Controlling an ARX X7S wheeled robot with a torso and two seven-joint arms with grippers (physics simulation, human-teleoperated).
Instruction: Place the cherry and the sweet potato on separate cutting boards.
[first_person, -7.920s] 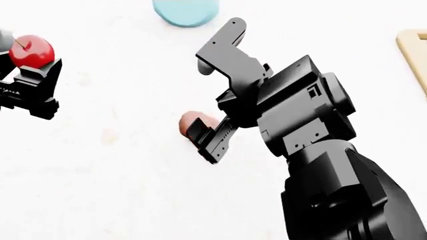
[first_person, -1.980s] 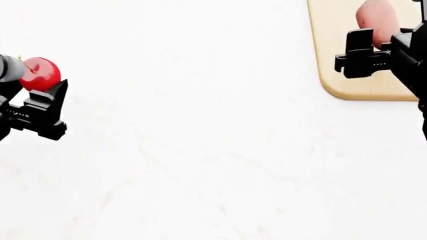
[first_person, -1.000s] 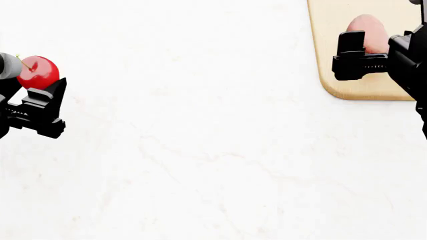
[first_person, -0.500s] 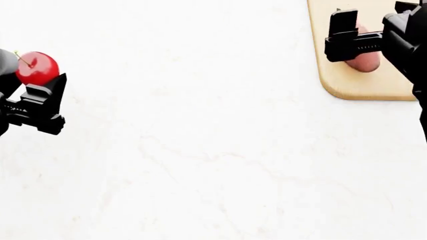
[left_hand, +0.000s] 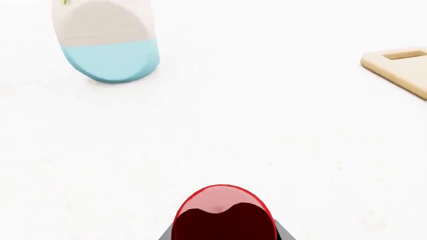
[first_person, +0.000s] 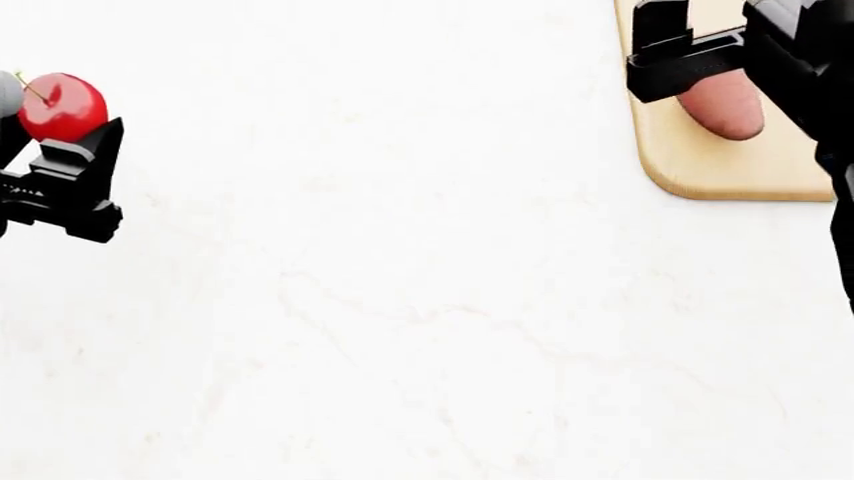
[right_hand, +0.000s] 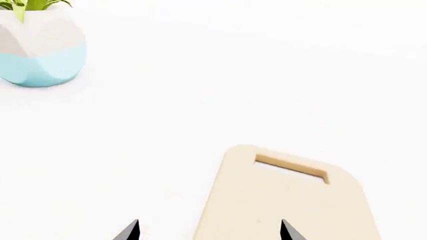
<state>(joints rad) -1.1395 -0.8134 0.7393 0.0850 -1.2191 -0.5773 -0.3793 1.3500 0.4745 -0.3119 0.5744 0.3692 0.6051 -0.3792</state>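
Observation:
In the head view the glossy red cherry (first_person: 60, 105) with its thin stem sits in my left gripper (first_person: 51, 140), which is shut on it at the far left above the white table. From the left wrist the cherry (left_hand: 223, 212) fills the space between the jaws. The pinkish-brown sweet potato (first_person: 725, 105) lies on a round-cornered tan cutting board (first_person: 721, 170) at the upper right. My right gripper (first_person: 718, 50) hangs open just above it, holding nothing. The right wrist view shows that cutting board (right_hand: 293, 195), with its slot handle, below the spread fingertips (right_hand: 130, 231).
A light-blue and grey plant pot (left_hand: 110, 45) stands on the white table beyond the cherry, and the same pot (right_hand: 40, 47) shows from the right wrist. The corner of the same tan board (left_hand: 400, 67) with a slot lies off to one side.
My right gripper opened, let go of the sweet potato and rose off it; the sweet potato now rests on the board. The left gripper with the cherry drifted slightly farther away.

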